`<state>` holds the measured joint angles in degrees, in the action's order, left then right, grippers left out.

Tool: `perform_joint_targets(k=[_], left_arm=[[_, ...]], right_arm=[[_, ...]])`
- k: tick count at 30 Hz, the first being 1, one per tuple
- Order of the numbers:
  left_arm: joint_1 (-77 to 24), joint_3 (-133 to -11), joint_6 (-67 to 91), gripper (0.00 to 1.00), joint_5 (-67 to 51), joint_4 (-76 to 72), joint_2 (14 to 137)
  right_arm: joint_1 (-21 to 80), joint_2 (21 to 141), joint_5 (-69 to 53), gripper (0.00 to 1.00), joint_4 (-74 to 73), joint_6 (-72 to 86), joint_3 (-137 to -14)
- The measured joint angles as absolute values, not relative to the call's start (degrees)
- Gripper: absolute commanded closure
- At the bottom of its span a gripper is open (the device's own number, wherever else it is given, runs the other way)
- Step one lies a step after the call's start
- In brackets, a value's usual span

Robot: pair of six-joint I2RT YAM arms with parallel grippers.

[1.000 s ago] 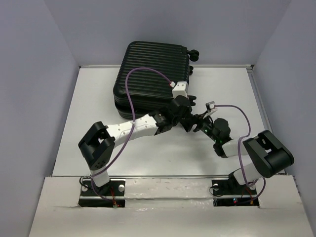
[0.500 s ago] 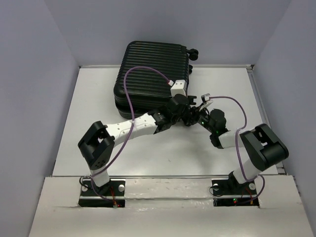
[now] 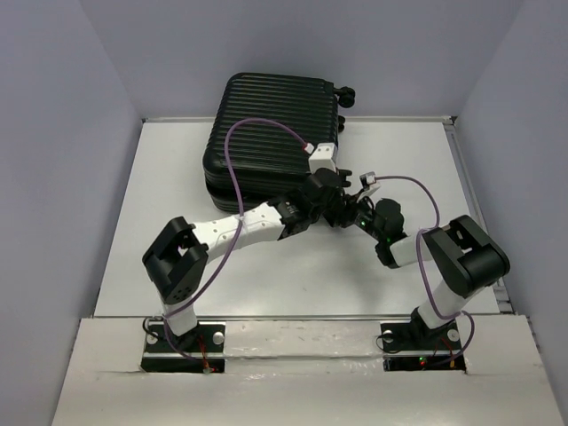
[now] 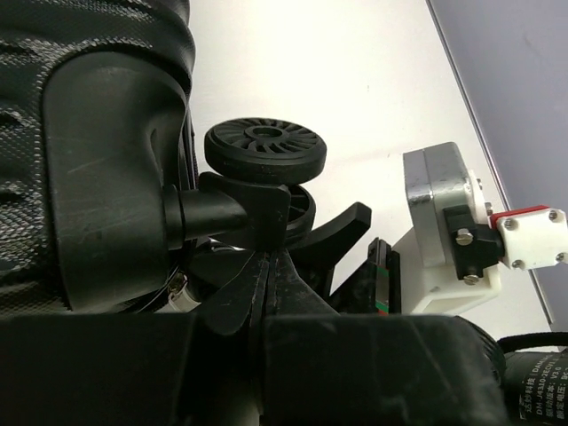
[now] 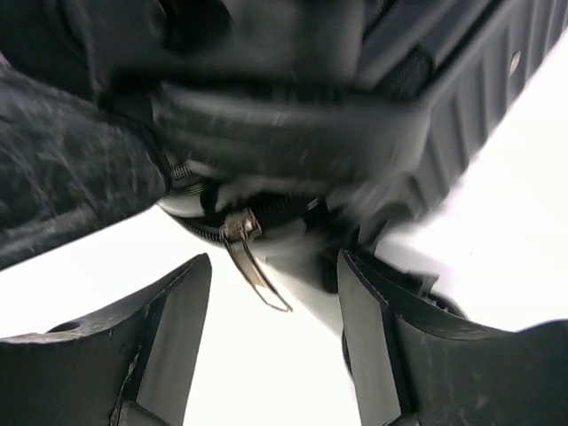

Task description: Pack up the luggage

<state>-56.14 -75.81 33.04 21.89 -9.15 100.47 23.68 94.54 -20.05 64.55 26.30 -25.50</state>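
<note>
"Black ribbed plastic, that's the luggage point(image 3: 271, 133). Where does it sit?"

"Flat on the tabletop point(image 3: 266, 275), up at twelve o'clock, with its far end close to the back wall. Both shell halves lie one on the other, so it looks shut."

"And the arms?"

"Both meet at its five o'clock corner. The left claw point(image 4: 264, 266) has its fingers pressed together right under a caster wheel point(image 4: 264, 146), and I can't make out anything between them. The right claw point(image 5: 273, 284) is just beside it on the three o'clock side, fingers apart. A small metal zipper pull point(image 5: 253, 262) dangles between them and touches neither."

"So how far along are we?"

"Hard to call. With the case shut I can't see what's inside. My guess is that the step in hand is the zip at that corner. If it's being opened, nearly all the packing lies ahead: lid up, things in, lid down, zip round. If it's being closed, this is the last stretch."

"Which do you lean to?"

"Neither. The right wrist view is blurred, and I can't tell whether the zip teeth there are joined."
</note>
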Motion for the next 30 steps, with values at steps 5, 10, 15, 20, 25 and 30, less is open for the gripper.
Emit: perform_joint_targets(k=[5,10,15,20,25,30], left_arm=[[-56.16,-75.92,33.04,0.94,21.41,-9.61,101.3],[-56.14,-75.92,33.06,0.94,21.06,-9.67,102.06],[-56.12,-76.29,33.06,0.94,20.84,-9.63,102.41],[-56.18,-79.26,32.73,0.94,19.79,-8.32,104.14],[-56.05,-87.55,31.09,0.94,17.39,-3.92,108.31],[-55.09,-98.56,30.3,0.94,12.95,-0.56,111.2]], right_arm=[[23.7,95.31,-20.82,0.7,64.88,26.63,-25.34],[23.83,95.44,-21.93,0.93,66.41,27.18,-25.34],[24.05,95.44,-22.48,0.93,67.02,27.86,-25.32],[24.4,95.18,-22.39,0.93,69.95,30.13,-22.94],[25.36,92.47,-19.16,0.93,71.59,31.29,-19.62],[30.04,92.23,-19.57,0.93,71.94,31.94,-18.65]])
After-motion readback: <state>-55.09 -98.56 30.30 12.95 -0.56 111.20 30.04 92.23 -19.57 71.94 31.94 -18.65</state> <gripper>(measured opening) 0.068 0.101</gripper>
